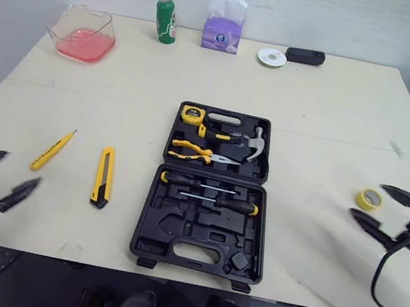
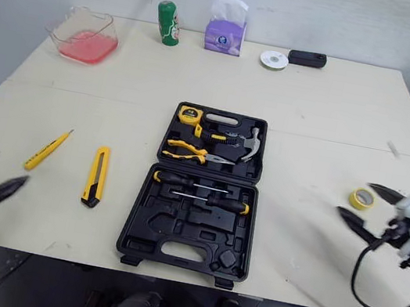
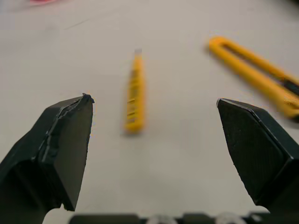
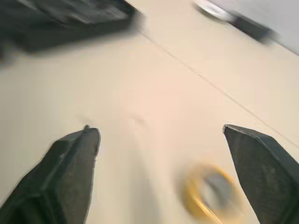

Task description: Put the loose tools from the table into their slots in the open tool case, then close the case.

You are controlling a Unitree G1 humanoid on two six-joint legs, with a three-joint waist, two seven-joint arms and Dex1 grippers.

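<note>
Both my tools are spread wide with nothing in them. My left tool [image 1: 15, 170] hovers over the counter [image 1: 333, 104] at the case's 8 o'clock. My right tool [image 4: 159, 129] hovers at its 3 o'clock.

The black case [image 1: 210, 194] lies open in the middle of the counter. Its far half holds a tape measure [image 1: 193, 115], a hammer [image 1: 250, 143] and pliers [image 1: 201, 153]. The near half holds two screwdrivers [image 1: 209, 196] along its top row, and the moulded slots below them look vacant.

Three things lie loose. A yellow knife [image 1: 103, 176] is at the case's 9 o'clock, with a yellow tester pen [image 1: 52, 150] further out the same way. A roll of yellow tape [image 1: 368, 199] lies just beside my right tool.

I judge all three light and stiff. The pen is slim and smooth and may roll or slip, so I would pinch it across the middle of its barrel. The knife is flat, so a grip across its narrow sides at mid-length should balance it. The tape is a ring, best pinched through one wall.
</note>
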